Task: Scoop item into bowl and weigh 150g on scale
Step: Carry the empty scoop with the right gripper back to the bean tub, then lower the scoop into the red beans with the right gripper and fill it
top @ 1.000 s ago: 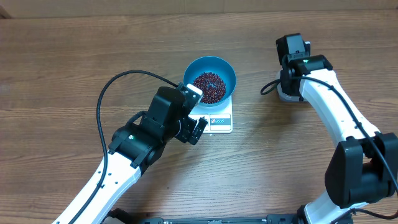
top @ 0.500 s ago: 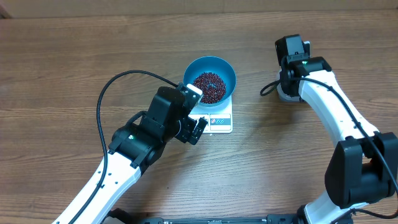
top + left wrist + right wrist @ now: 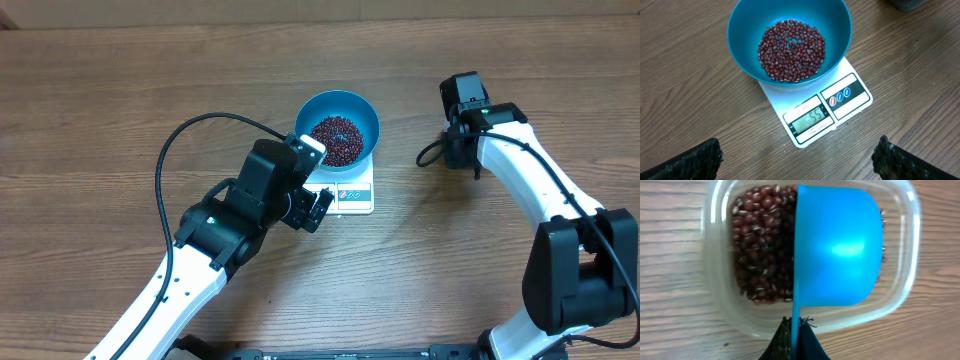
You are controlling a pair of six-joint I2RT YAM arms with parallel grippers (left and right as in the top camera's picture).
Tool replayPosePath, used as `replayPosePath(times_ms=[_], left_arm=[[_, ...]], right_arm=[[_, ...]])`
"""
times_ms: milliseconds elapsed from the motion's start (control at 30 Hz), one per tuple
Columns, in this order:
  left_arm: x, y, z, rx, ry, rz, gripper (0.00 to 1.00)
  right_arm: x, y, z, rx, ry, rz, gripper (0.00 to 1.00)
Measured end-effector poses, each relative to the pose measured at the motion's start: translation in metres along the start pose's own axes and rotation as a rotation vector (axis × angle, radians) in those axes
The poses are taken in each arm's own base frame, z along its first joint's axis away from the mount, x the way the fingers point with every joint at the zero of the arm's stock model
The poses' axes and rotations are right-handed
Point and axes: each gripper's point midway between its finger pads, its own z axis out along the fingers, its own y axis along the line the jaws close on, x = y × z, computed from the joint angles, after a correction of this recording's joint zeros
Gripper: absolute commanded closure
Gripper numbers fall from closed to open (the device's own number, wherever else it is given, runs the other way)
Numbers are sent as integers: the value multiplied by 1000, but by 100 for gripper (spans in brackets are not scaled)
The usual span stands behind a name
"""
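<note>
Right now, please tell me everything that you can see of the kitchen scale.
The kitchen scale is a flat, white, square, plastic-looking platform lying level on the wooden table. Along one edge sit a greenish display, whose digits look like 55, and a dark panel with three small round buttons. A blue bowl of red-brown beans stands on it, covering its far part. Nothing else touches it.

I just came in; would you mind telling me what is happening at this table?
The right gripper, shut on a small blue scoop, holds it over a clear tub of red-brown beans. The left gripper hangs open near the scale, holding nothing. The blue bowl sits on the scale with beans in it; the display seems to read 55.
</note>
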Motion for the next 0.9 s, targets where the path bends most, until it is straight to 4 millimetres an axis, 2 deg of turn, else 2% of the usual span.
replayPosePath(times_ms=[467, 900], left_arm=[[0, 0, 0, 0, 0, 0, 0], [0, 0, 0, 0, 0, 0, 0]], right_arm=[[-15, 23, -3, -247, -46, 86, 96], [-19, 10, -5, -514, -35, 276, 96]])
